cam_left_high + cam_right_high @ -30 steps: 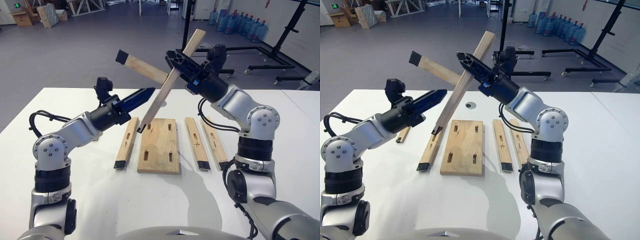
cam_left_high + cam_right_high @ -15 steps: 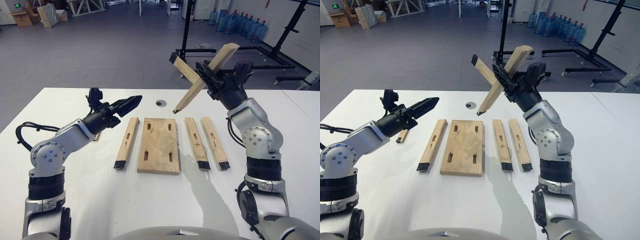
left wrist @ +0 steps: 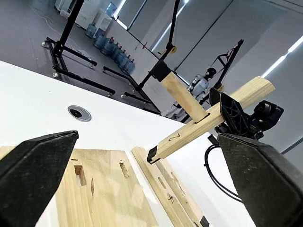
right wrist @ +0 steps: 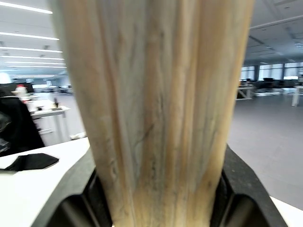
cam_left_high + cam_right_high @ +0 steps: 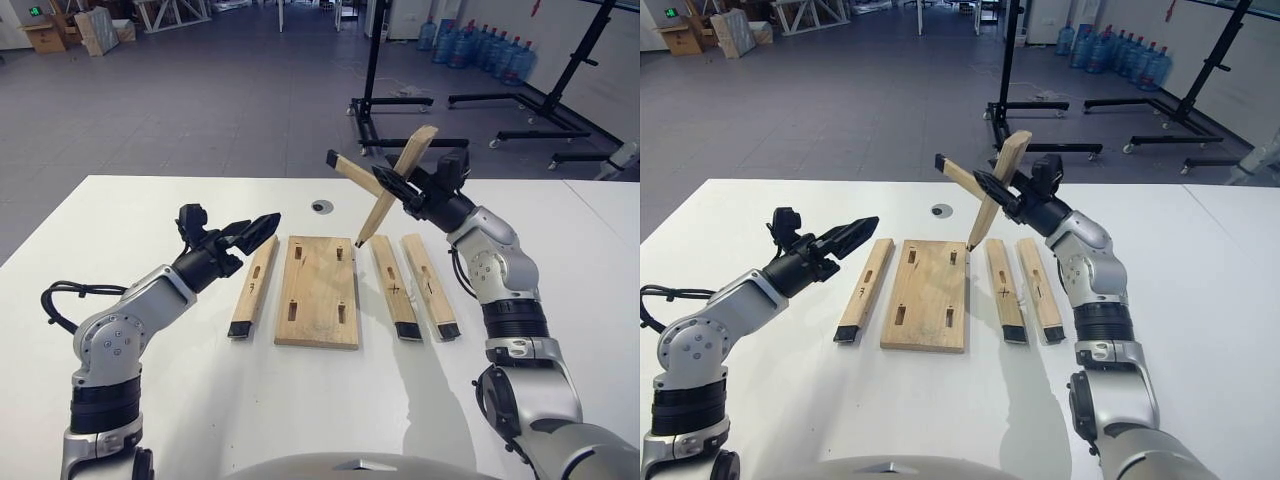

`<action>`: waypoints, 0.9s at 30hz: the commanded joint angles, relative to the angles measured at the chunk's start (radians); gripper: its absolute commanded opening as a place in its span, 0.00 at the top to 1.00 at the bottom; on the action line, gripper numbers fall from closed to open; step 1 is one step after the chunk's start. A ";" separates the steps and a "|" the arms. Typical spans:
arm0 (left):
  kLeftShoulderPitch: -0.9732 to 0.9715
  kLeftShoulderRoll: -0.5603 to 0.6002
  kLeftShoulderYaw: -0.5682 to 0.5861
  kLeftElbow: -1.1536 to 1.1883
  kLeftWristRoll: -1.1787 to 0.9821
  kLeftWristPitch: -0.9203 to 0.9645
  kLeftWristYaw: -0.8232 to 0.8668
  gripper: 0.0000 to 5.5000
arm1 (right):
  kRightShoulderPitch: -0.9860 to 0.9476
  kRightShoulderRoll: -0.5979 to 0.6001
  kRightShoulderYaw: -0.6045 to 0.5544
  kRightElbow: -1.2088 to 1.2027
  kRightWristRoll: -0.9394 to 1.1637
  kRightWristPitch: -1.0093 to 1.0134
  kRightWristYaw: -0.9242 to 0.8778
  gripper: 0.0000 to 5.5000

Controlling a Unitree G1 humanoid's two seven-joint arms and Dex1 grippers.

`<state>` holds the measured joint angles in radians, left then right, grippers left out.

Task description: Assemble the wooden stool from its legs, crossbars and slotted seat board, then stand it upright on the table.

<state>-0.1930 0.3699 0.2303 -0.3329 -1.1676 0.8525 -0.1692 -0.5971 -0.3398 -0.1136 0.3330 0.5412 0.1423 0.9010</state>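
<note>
The slotted seat board lies flat mid-table. My right gripper is shut on a tilted wooden leg with a black-capped crossbar stuck through it. The leg's lower tip hangs just above the board's far right corner. In the right wrist view that leg sits between the dark fingers. My left gripper is open and holds nothing, hovering over the far end of a loose leg left of the board. In the left wrist view its fingers frame the crossed pieces.
Two more slotted legs lie side by side right of the board. A round cable hole sits in the white table behind the board. The near half of the table is bare.
My right arm swung the crossed leg and crossbar to the right, then lowered the leg's tip toward the board's far right corner. My left gripper drew back leftward, away from the pieces.
</note>
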 commanded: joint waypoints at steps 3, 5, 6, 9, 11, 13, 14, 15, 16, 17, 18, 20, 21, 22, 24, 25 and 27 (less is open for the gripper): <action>0.034 -0.028 -0.015 -0.028 0.037 -0.012 0.022 0.02 | -0.068 0.046 0.049 0.133 -0.053 -0.227 0.222 0.63; 0.039 -0.036 -0.019 -0.031 0.047 -0.014 0.023 0.02 | -0.100 0.066 0.055 0.211 -0.088 -0.348 0.270 0.63; 0.041 -0.039 -0.020 -0.031 0.050 -0.014 0.024 0.02 | -0.115 0.072 0.062 0.254 -0.112 -0.409 0.289 0.63; 0.045 -0.047 -0.025 -0.030 0.059 -0.014 0.022 0.02 | -0.152 0.086 0.081 0.379 -0.176 -0.549 0.323 0.63; 0.049 -0.051 -0.026 -0.030 0.062 -0.014 0.022 0.02 | -0.169 0.094 0.079 0.434 -0.182 -0.586 0.349 0.63; 0.052 -0.054 -0.026 -0.030 0.064 -0.015 0.022 0.02 | -0.181 0.097 0.077 0.477 -0.183 -0.606 0.374 0.63; 0.054 -0.055 -0.026 -0.030 0.065 -0.015 0.021 0.02 | -0.186 0.097 0.075 0.494 -0.181 -0.608 0.385 0.63; 0.056 -0.057 -0.027 -0.031 0.066 -0.016 0.021 0.02 | -0.192 0.097 0.072 0.513 -0.178 -0.609 0.395 0.63; 0.058 -0.058 -0.027 -0.032 0.067 -0.016 0.021 0.02 | -0.196 0.097 0.068 0.528 -0.175 -0.607 0.404 0.63; 0.058 -0.060 -0.027 -0.032 0.069 -0.016 0.021 0.02 | -0.199 0.097 0.066 0.540 -0.174 -0.607 0.411 0.63; 0.059 -0.062 -0.027 -0.033 0.070 -0.016 0.022 0.02 | -0.203 0.098 0.061 0.550 -0.169 -0.602 0.418 0.63; 0.060 -0.066 -0.027 -0.034 0.071 -0.015 0.023 0.02 | -0.205 0.101 0.054 0.565 -0.164 -0.593 0.431 0.63; 0.061 -0.067 -0.027 -0.035 0.071 -0.015 0.023 0.02 | -0.204 0.102 0.053 0.570 -0.164 -0.589 0.437 0.63; 0.061 -0.069 -0.027 -0.035 0.072 -0.014 0.023 0.02 | -0.204 0.102 0.053 0.574 -0.166 -0.588 0.443 0.63; 0.063 -0.071 -0.028 -0.034 0.075 -0.014 0.020 0.02 | -0.198 0.100 0.060 0.579 -0.176 -0.581 0.457 0.63; 0.063 -0.071 -0.029 -0.033 0.077 -0.014 0.019 0.02 | -0.196 0.099 0.063 0.581 -0.179 -0.574 0.466 0.63; 0.062 -0.074 -0.031 -0.032 0.082 -0.016 0.017 0.02 | -0.195 0.093 0.070 0.588 -0.186 -0.558 0.483 0.63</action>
<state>-0.1331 0.2962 0.2054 -0.3495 -1.1003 0.8394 -0.1522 -0.7745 -0.2410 -0.0507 0.9074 0.3733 -0.4411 1.3590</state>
